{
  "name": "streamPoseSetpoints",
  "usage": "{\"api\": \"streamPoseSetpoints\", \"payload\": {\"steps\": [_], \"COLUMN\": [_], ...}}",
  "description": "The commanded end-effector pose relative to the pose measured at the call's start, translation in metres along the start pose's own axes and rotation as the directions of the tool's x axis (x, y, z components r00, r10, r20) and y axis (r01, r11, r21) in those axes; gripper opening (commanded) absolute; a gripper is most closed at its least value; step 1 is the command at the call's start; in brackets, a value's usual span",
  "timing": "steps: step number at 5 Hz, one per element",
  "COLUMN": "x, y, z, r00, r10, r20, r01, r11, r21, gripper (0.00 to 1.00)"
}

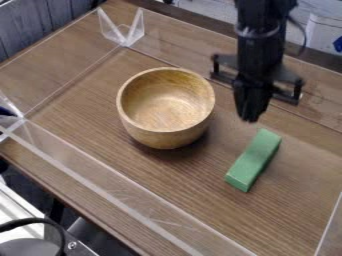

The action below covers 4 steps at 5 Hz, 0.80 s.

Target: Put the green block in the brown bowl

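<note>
Claw: gripper (250, 112) showing dark and partly blurred, pointing down, standing closed, with fingertips drawn narrow.
Claw position: hanging right of the bowl in the camera view, above and beyond the block, keeping apart from both.
Green block: elongated bar (253, 160) lying flat on the wooden table (154, 190), nearer the camera than the claw, outside the bowl, slanting from upper right to lower left.
Brown bowl: round wooden bowl (164, 107) standing upright on the table, left of the block, opening upward, showing pale grain inside and a thick rim.
Block to bowl: lying near each other, leaving bare wood between.
Far side: white angular outline (122, 27) showing on the tabletop, beyond the bowl and toward the left.
Near left corner: black cable (34, 222) curving over pale and dark items, too cropped to identify.
</note>
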<state>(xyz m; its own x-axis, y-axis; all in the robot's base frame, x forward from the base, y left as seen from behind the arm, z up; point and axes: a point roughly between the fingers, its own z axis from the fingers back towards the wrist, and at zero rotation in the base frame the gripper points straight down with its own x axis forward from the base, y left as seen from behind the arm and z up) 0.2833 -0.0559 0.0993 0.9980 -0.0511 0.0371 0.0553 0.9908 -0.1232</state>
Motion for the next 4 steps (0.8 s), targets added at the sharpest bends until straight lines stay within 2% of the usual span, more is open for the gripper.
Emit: {"api": "streamPoseSetpoints", "payload": {"steps": [1,2,4], "x": [0.005,0.001,0.001], "y": [0.0,-0.002,-0.007], "z": [0.007,-0.001,-0.013], "r00": [0.998,0.999,0.999], "r10": [-0.013,-0.028,-0.039], "r20": [0.065,0.046,0.024], "r01": [0.013,0.028,0.039], "r11": [1.0,1.0,0.999], "r21": [-0.004,-0.007,-0.011], "gripper": [1.0,1.0,1.0]}}
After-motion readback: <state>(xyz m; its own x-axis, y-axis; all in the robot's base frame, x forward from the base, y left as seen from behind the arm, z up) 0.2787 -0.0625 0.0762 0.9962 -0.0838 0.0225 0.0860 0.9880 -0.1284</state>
